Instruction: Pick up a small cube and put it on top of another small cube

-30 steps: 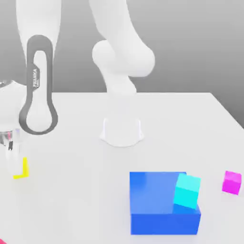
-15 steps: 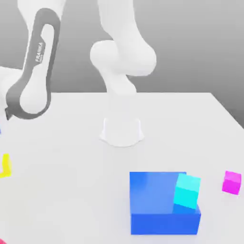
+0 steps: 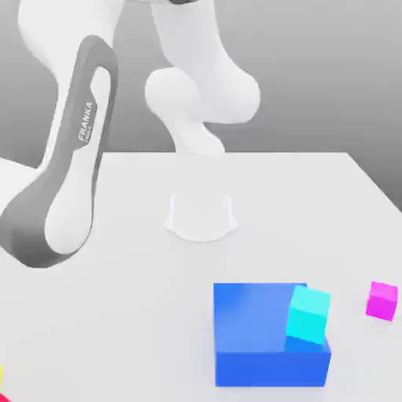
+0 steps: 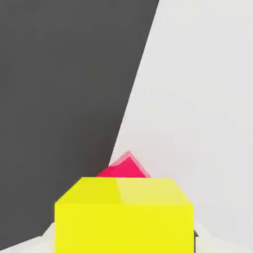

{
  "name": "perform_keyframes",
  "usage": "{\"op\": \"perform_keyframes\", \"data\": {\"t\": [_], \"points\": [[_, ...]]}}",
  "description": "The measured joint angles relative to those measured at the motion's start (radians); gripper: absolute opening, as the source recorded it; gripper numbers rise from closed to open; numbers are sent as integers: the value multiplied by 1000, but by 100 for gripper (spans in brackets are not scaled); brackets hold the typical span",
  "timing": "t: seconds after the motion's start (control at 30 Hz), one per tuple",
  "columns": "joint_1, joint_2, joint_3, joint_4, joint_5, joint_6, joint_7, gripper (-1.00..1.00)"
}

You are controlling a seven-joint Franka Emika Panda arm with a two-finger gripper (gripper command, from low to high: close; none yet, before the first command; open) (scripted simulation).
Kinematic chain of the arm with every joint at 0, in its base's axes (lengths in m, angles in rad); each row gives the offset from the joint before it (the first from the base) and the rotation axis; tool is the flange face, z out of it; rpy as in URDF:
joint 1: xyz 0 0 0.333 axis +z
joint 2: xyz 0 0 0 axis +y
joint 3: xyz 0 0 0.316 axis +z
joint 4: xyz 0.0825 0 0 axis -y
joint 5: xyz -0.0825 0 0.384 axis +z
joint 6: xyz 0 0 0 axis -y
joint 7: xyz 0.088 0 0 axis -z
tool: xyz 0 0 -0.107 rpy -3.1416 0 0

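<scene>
White worktop runs under everything, with a plain grey wall behind it (nothing else furnishes the scene).

Nearest in the hand view is the yellow cube, level, its top face and one side face showing. Just behind it a red cube pokes up, turned so that a corner points upward. Whether the two touch I cannot tell. The red cube sits by an edge of the worktop, and past that edge lies dark floor. Whether the gripper is apart or clamped on the yellow cube I cannot tell.

In the exterior view the yellow cube is a thin sliver toward the worktop's front, at the exterior view's left, with a sliver of red just below it.

Also near the front, toward the exterior view's right, stands the blue block, by far the biggest thing here. A cyan cube is tilted at the block's upper right corner, overlapping its top and side. The magenta cube lies flat on the worktop, apart from the block and close to the worktop's edge at the exterior view's right.

Farther back, a long grey-and-white link of the arm slants down toward the exterior view's left. The arm's round base stands in the middle of the worktop, toward its back edge, and the white column and elbow rise from it against the grey wall.
</scene>
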Motion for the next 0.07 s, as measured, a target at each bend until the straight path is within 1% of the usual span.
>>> {"op": "perform_keyframes", "data": {"t": [0.07], "points": [[0, 0, 0, 0, 0, 0, 0, 100]]}}
